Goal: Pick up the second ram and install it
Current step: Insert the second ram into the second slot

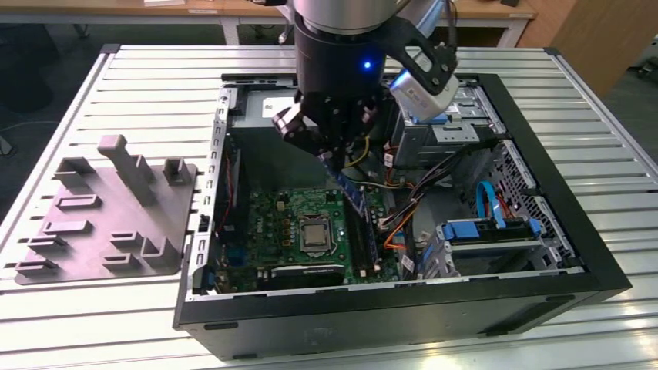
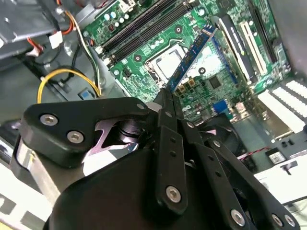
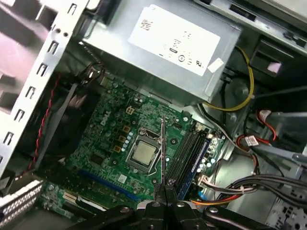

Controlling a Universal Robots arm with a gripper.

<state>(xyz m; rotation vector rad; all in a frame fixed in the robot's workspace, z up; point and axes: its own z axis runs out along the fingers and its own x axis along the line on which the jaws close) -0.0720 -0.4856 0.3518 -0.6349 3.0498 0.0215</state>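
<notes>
My gripper (image 1: 335, 157) hangs over the open computer case, shut on the second ram (image 1: 353, 194), a slim dark blue stick that points down from the fingertips. In the second wrist view the second ram (image 2: 194, 53) juts out past the black fingers (image 2: 168, 122) above the green motherboard (image 2: 230, 79). In the first wrist view the second ram (image 3: 163, 148) shows edge-on as a thin line above the board, between the processor socket (image 3: 144, 153) and the long black memory slots (image 3: 188, 152). It floats above the board, apart from the slots.
The black case (image 1: 411, 308) walls ring the motherboard (image 1: 273, 223). A grey power supply (image 3: 163, 43) and bundled cables (image 1: 406, 220) crowd the far side. A drive cage with blue parts (image 1: 494, 227) fills the exterior view's right. A grey fixture plate (image 1: 103, 223) lies outside, to the left.
</notes>
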